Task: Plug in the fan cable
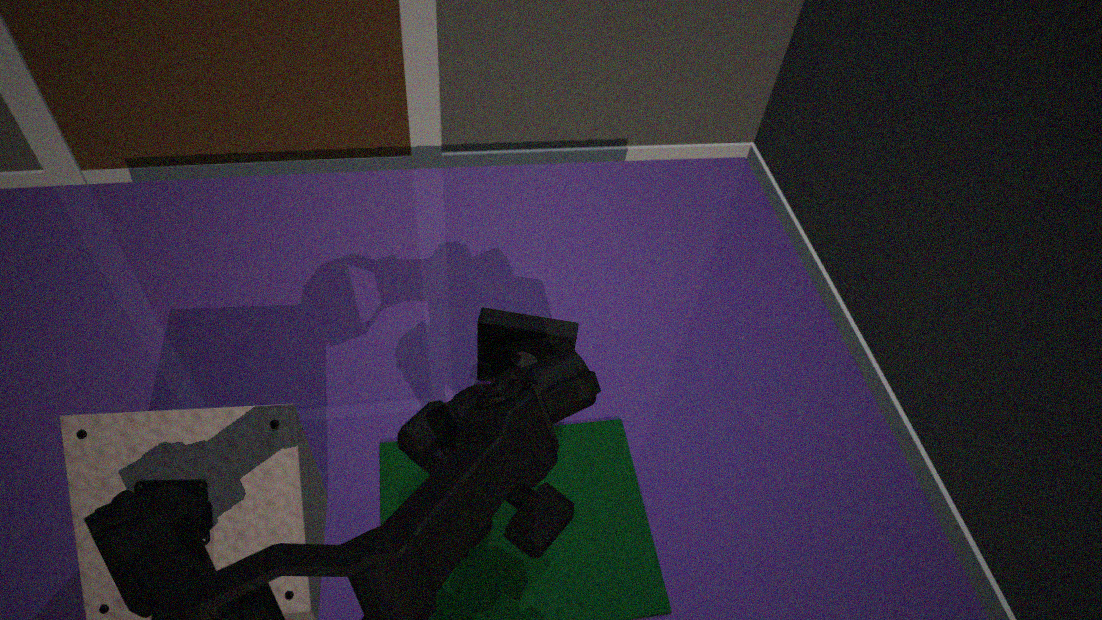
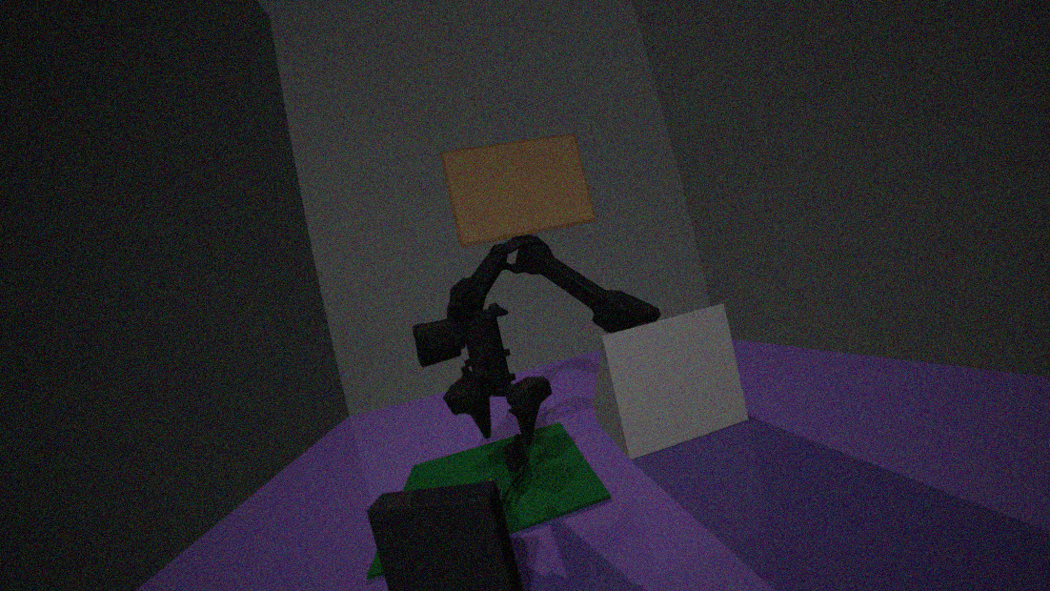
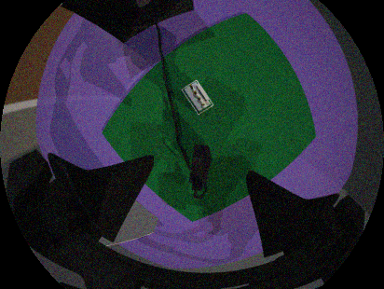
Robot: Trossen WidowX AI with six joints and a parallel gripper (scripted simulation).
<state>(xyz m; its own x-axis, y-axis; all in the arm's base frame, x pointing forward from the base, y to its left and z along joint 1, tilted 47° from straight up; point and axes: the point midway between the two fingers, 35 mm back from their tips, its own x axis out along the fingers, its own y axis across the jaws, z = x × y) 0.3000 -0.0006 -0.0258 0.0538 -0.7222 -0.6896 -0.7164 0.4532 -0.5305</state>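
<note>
The green board (image 1: 601, 493) (image 2: 579, 488) (image 3: 280, 116) lies on the purple surface. The white four-pin header (image 3: 198, 97) shows bare pins in the wrist view; the arm hides it in the top view. The dark plug (image 3: 200, 160) (image 2: 515, 458) is off the header, at the board's near part in the wrist view. Its thin black cable (image 3: 170, 100) runs past the header to the black fan (image 1: 526, 343) (image 2: 444, 540) (image 3: 140, 14). My gripper (image 3: 201, 165) (image 2: 507, 440) is wide open and empty, above the plug, with one finger to each side of it in the wrist view.
A pale block (image 1: 265, 524) (image 2: 675, 381) under the arm's base stands beside the board. The black fan stands beyond the board's far edge. Walls rise behind, one with an orange panel (image 2: 517, 189). The arm's shadow falls across the board.
</note>
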